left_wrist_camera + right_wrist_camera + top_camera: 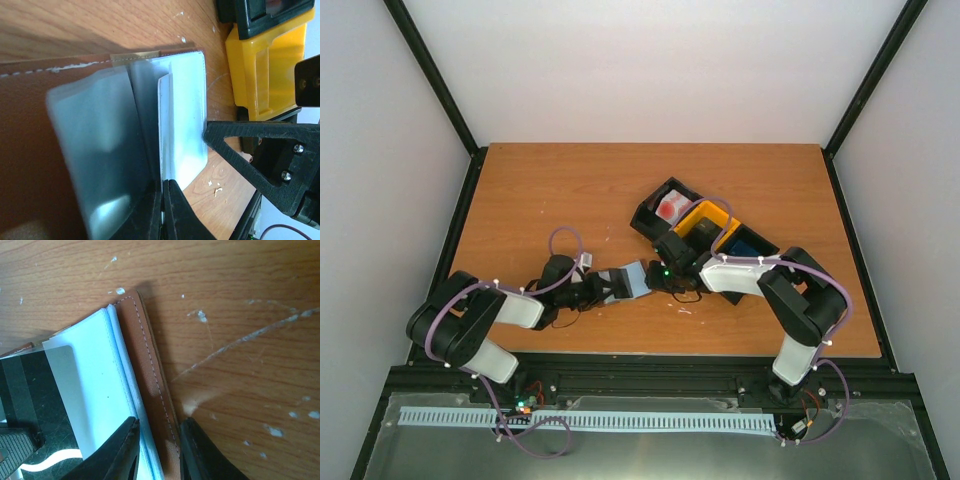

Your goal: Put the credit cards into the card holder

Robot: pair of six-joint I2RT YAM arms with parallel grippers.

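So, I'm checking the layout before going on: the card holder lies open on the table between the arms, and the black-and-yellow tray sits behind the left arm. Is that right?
Not quite. The card holder does lie open on the table between the arms, but the black-and-yellow tray sits behind the right arm, not the left. The top external view shows it.
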